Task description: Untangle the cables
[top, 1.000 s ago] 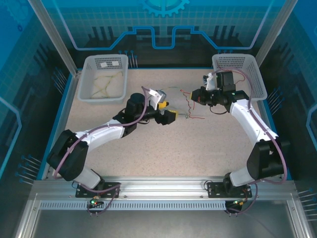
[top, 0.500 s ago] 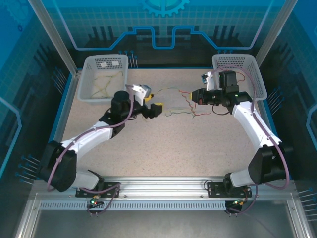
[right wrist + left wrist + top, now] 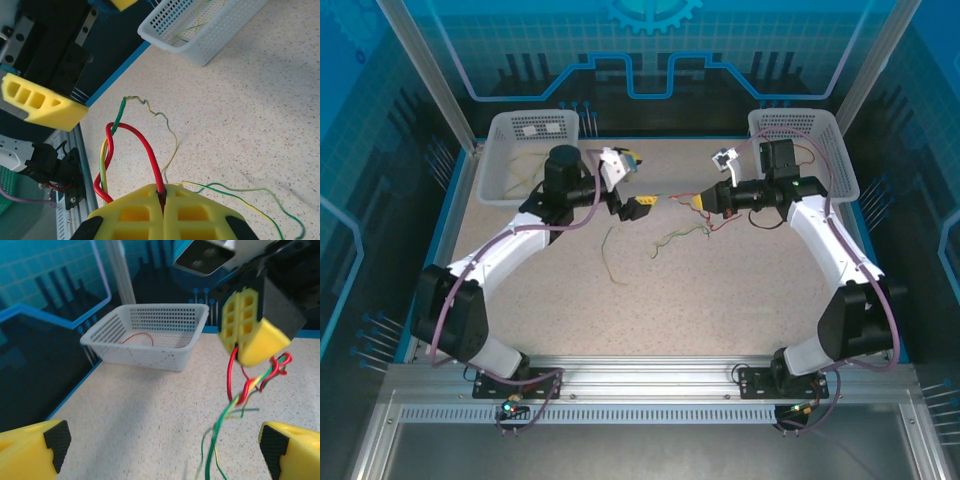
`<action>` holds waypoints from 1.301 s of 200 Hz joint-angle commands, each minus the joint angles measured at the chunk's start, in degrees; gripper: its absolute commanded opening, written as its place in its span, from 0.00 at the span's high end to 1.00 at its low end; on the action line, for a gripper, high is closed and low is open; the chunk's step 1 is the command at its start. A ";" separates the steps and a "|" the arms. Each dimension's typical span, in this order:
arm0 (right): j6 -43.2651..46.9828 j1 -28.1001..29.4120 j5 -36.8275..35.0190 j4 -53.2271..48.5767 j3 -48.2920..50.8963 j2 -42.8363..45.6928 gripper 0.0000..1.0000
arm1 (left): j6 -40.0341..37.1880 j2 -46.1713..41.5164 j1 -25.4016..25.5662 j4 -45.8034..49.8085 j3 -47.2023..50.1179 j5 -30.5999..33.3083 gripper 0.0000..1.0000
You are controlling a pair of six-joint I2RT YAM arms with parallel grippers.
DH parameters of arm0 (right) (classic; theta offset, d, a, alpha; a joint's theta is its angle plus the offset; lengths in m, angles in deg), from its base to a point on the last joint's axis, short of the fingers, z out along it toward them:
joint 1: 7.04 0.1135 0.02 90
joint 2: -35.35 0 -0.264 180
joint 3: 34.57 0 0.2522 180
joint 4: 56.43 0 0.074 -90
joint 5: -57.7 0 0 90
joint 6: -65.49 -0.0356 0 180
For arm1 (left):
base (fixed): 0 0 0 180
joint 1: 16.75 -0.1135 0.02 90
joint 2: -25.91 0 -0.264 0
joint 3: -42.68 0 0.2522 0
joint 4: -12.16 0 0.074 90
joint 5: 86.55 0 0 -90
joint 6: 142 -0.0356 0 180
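Left tool [image 3: 632, 188] pulled back, wide open, empty | right tool [image 3: 703, 200] clamped on cables [image 3: 680, 232]

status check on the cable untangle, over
Left gripper open, holding nothing. Right gripper shut on red cable, yellow-green cables twisted with it. One loose cable on table. Left basket, right basket at far corners.

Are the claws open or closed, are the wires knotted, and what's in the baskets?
Red cable: pinched and lifted, twisted with others.
Yellow-green cables: tangled, trailing onto the table.
Right claw: shut on the red one.
Left claw: open, holding nothing.
Left basket: holds pale cables.
Right basket: holds another red cable.
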 commanded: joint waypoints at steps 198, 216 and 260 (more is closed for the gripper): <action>-11.60 -2.67 -30.05 14.61 9.86 19.40 0.00 | 0.57 0.25 -1.31 6.65 0.12 0.23 1.00; -23.69 -8.41 -30.00 14.40 13.16 21.87 0.00 | 4.84 -1.65 -2.11 -2.26 5.14 3.72 1.00; -48.65 -13.92 -10.89 31.46 26.78 17.09 0.07 | 8.82 -2.57 -2.12 -8.37 8.68 3.67 1.00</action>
